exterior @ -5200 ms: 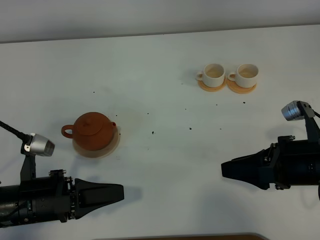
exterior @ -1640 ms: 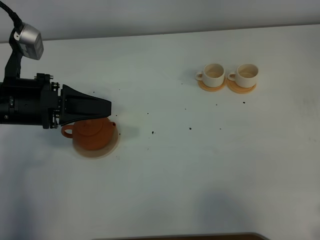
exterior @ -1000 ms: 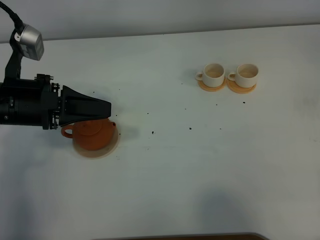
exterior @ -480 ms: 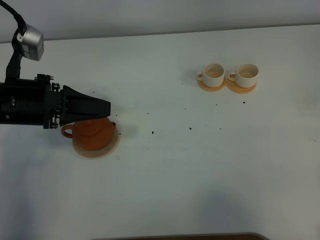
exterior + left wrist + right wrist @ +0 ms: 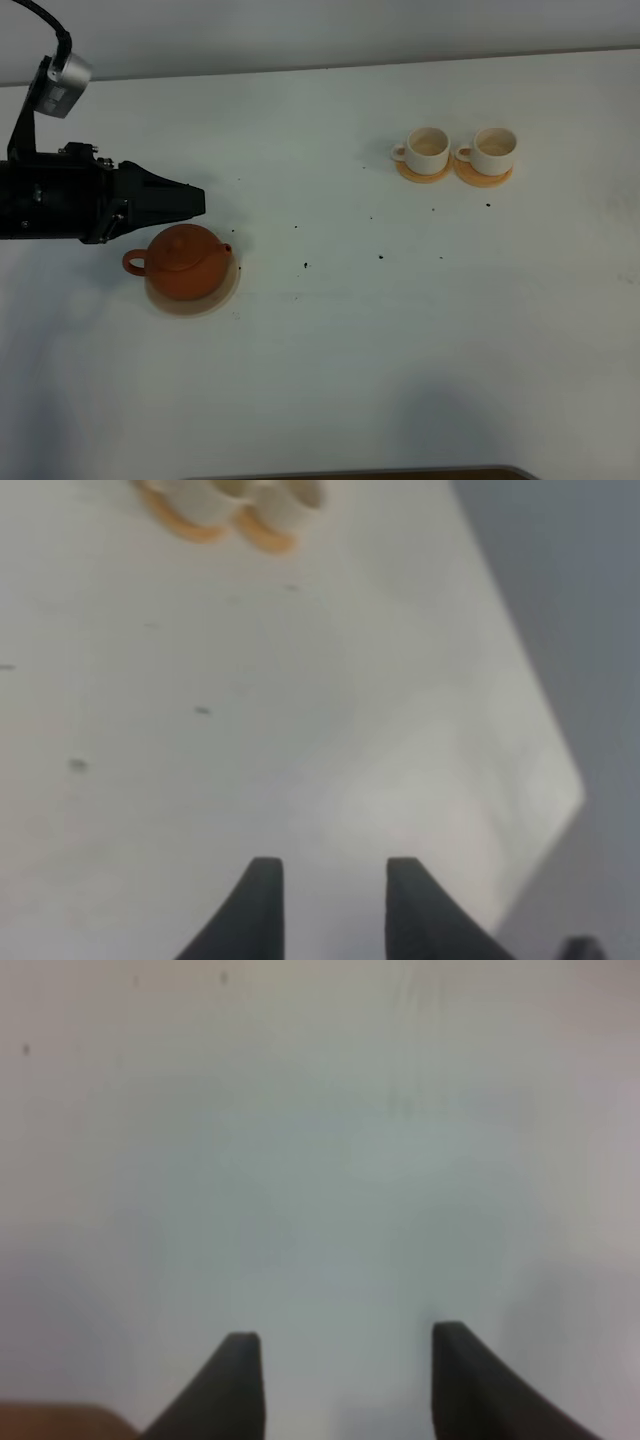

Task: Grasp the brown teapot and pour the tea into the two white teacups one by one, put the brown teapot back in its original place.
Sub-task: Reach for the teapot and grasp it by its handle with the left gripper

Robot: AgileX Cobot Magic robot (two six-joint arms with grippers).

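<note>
Left hand (image 5: 196,200) is hovering half-open, empty, at the brown teapot's (image 5: 183,262) 12 o'clock. Best is lowering squarely over its 9 o'clock loop handle (image 5: 133,263).

1. White table (image 5: 400,340); small dark specks (image 5: 381,257) scattered ahead of the left gripper (image 5: 203,200) jaws.
2. Large pale tan coaster (image 5: 190,309) on the table, just beside the left jaws' tips.
3. Two small orange-tan coasters (image 5: 423,177) side by side, well ahead of the left jaws; can't tell if touching.
4. Faint specks on the tabletop far ahead of the right gripper (image 5: 345,1340) jaws.
</note>
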